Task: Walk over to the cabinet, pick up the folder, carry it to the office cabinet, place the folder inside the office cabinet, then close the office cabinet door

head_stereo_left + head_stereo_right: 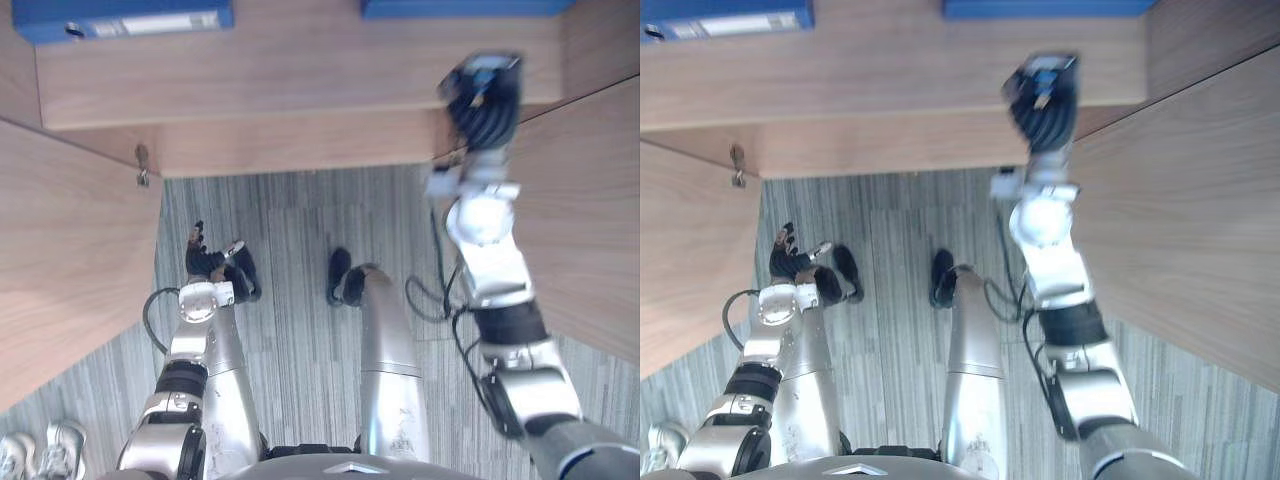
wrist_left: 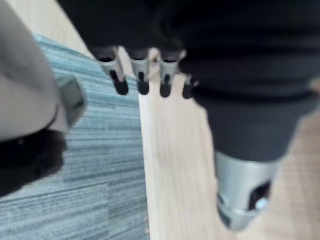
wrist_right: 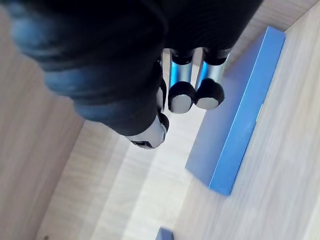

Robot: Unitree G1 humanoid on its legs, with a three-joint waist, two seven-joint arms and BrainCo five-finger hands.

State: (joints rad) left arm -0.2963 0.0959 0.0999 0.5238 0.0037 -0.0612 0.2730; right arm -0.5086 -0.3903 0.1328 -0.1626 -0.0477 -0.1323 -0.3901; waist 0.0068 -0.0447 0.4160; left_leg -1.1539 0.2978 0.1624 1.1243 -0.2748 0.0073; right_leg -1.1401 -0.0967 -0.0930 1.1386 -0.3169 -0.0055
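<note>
Two blue folders lie on the wooden cabinet shelf [image 1: 300,90]: one folder [image 1: 125,18] at the far left, the other folder [image 1: 465,7] at the far right. My right hand [image 1: 485,95] is raised at the shelf's front right edge, just short of the right folder. In the right wrist view that folder [image 3: 235,125] lies flat past the fingertips [image 3: 181,96], apart from them, and the hand holds nothing. My left hand [image 1: 215,262] hangs low over the carpet with relaxed fingers [image 2: 142,82], beside the left door.
Open wooden cabinet doors stand on both sides: the left door [image 1: 70,260] and the right door [image 1: 590,220]. A small metal fitting [image 1: 143,170] sits at the left door's corner. Grey striped carpet [image 1: 290,230] lies below. A person's white shoes [image 1: 40,450] show at the lower left.
</note>
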